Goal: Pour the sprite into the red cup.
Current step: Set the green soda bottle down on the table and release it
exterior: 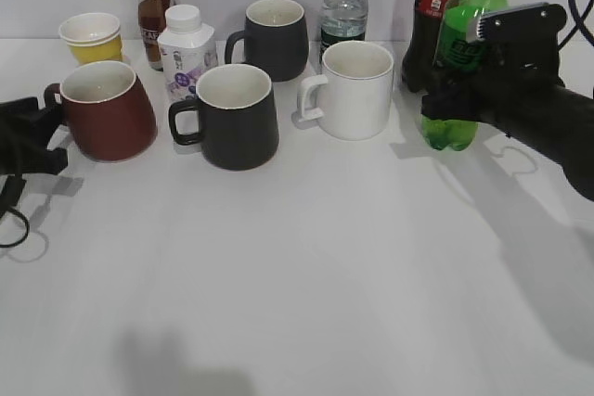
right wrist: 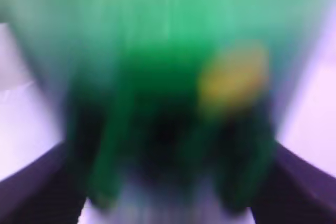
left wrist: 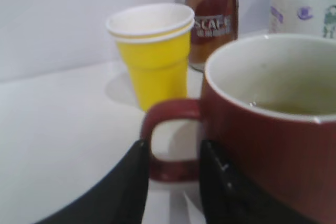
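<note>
The left gripper (left wrist: 173,182) straddles the red cup's (exterior: 109,110) handle, fingers either side, not visibly pressing; the right gripper (exterior: 455,104) is opening around the sprite (exterior: 461,39), upright at right, label unreadable; behind stand a yellow cup (left wrist: 155,51) and a brown bottle (left wrist: 211,17) reading "SCA".

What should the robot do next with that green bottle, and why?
Probably let go of the sprite, leave it standing and draw the gripper back. The right gripper is opening around it, and it stands far from the red cup, whose handle sits between the left gripper's fingers.
</note>
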